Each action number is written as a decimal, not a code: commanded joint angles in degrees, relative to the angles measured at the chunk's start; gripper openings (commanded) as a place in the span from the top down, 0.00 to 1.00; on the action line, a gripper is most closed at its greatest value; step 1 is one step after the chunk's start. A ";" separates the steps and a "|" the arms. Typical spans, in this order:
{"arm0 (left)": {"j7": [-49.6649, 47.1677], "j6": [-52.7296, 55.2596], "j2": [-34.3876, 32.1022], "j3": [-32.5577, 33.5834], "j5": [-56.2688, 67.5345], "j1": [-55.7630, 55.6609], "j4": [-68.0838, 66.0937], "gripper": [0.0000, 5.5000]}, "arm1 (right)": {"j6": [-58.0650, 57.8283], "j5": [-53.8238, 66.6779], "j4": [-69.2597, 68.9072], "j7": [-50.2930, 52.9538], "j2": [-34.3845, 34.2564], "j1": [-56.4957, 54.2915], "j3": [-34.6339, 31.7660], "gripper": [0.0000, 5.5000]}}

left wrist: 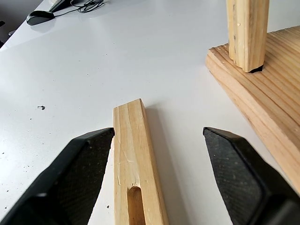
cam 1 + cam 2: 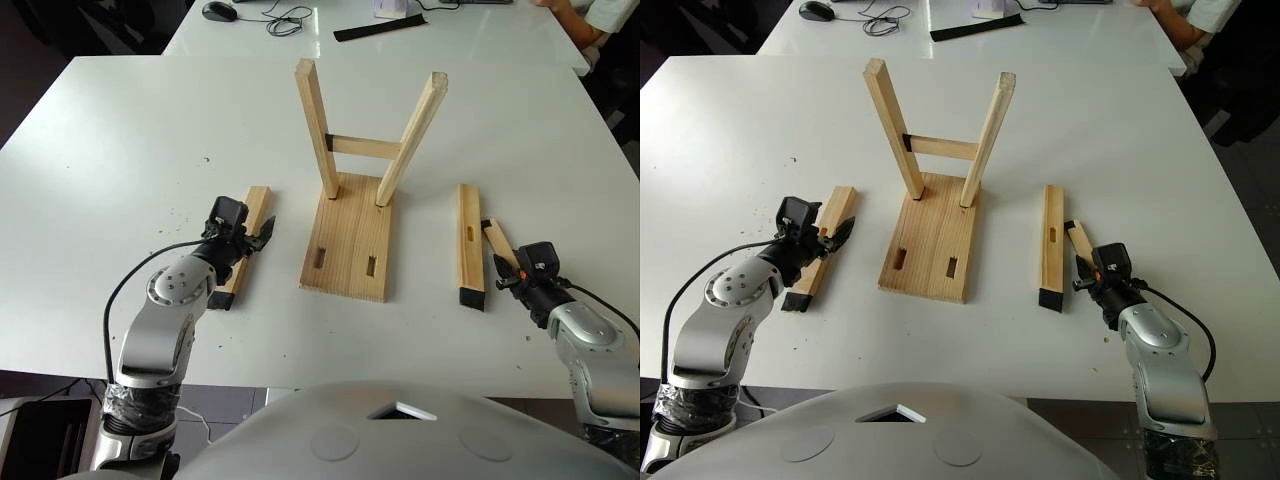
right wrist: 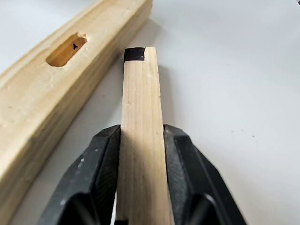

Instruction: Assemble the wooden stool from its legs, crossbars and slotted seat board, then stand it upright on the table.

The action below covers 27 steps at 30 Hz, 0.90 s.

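I'm clamping the crossbar (image 3: 140, 84) in my right gripper (image 3: 142, 133), lower right of the head view; my left gripper (image 1: 158, 136) is hanging open astride a leg (image 1: 133, 140), lower left.

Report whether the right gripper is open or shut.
Shut: the right gripper clamps the crossbar between its fingers, which press both sides.

white table (image 2: 120, 150), second table (image 2: 480, 40) behind
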State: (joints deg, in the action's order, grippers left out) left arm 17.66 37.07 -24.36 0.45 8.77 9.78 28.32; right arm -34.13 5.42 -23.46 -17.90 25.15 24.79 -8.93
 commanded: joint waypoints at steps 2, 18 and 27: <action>0.48 0.24 -0.46 0.48 -0.19 -2.32 -1.22 0.36 | -5.14 0.01 3.76 0.32 -1.40 1.56 2.16 0.76; 9.54 3.56 -1.99 12.98 17.87 -15.13 0.74 0.36 | -5.29 15.81 -0.80 -6.04 3.17 -19.60 -12.78 0.76; 13.64 12.14 -3.73 13.24 39.68 -26.08 6.65 0.22 | -19.59 53.24 -10.99 -15.17 9.74 -37.62 -17.83 0.76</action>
State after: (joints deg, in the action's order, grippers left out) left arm 29.35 47.69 -27.77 16.15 44.50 -13.71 33.68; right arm -50.84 51.16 -32.67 -30.16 32.16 -9.49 -27.36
